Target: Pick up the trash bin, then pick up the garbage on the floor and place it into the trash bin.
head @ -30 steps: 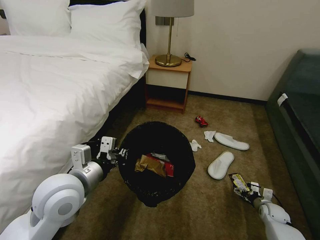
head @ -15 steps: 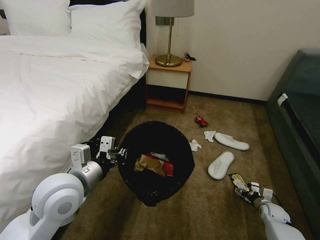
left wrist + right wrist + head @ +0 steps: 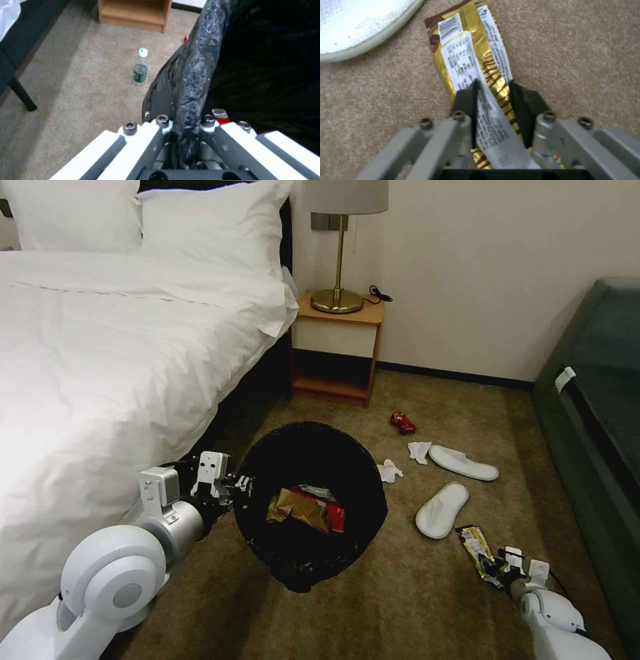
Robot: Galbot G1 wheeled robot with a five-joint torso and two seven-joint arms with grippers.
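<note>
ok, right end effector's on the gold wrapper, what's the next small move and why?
Probably lift the wrapper straight off the carpet. The right end effector has its fingers closing on the wrapper's near end, while the rest lies flat beside a white slipper. The left end effector holds the trash bin mouth-up nearby.

Counts, head view unless noted: 1 trash bin (image 3: 311, 504), black w/ liner. Inside it — 1 brown paper bag (image 3: 291, 509) and 1 red packet (image 3: 336, 515), plus a greyish scrap too small to make out.

On the carpet: 2 white slippers, one (image 3: 441, 509) nearer the robot, one (image 3: 463, 462) farther back. 2 crumpled tissues (image 3: 390, 471) (image 3: 419, 451). 1 crushed red can (image 3: 403, 423). 1 gold-yellow wrapper (image 3: 471, 65). 1 green-labelled bottle (image 3: 140, 67) — left wrist view.

Grippers: 2, a left gripper (image 3: 230, 488) and a right gripper (image 3: 500, 569).

Furniture: 1 bed (image 3: 100, 353) w/ 2 pillows (image 3: 73, 210) (image 3: 213, 223), 1 nightstand (image 3: 339, 347), 1 lamp (image 3: 340, 247).
</note>
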